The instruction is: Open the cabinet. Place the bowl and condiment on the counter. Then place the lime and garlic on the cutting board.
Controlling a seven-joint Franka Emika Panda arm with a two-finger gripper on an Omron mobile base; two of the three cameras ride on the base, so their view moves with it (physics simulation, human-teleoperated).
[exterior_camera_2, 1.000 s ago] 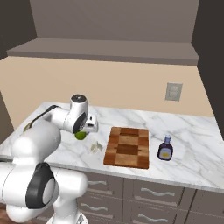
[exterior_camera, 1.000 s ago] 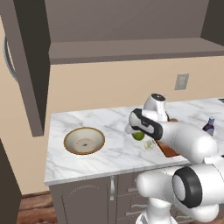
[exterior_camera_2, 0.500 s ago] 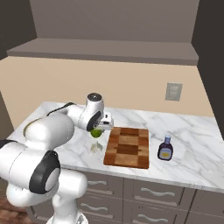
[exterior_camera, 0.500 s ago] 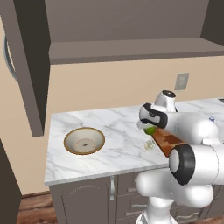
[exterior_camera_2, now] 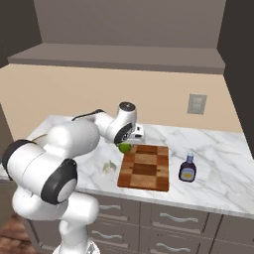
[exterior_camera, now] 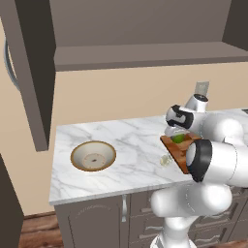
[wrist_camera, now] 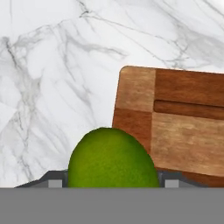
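Note:
My gripper (exterior_camera_2: 126, 143) is shut on the lime (exterior_camera_2: 124, 147), held just above the far-left corner of the checkered cutting board (exterior_camera_2: 145, 167). In the hand view the lime (wrist_camera: 113, 157) bulges between the two fingertips (wrist_camera: 54, 182), with the board (wrist_camera: 183, 122) ahead and to the right. On the counter (exterior_camera_2: 218, 168), the pale garlic (exterior_camera_2: 109, 167) lies left of the board. The condiment (exterior_camera_2: 187, 168) stands to the board's right. Far to the left the bowl (exterior_camera: 93, 156) rests on the marble. The cabinet (exterior_camera: 145, 53) above is open, its door (exterior_camera: 29, 72) swung out left.
A wall outlet (exterior_camera_2: 197, 103) sits on the beige backsplash behind the board. Lower cabinet drawers (exterior_camera_2: 168, 218) run under the counter's front edge. Another open cabinet door (exterior_camera_2: 238, 54) hangs at the upper right.
The arm has carried the lime to the right, from over the bare marble near the garlic to the cutting board's corner. Bowl, bottle and garlic have stayed put.

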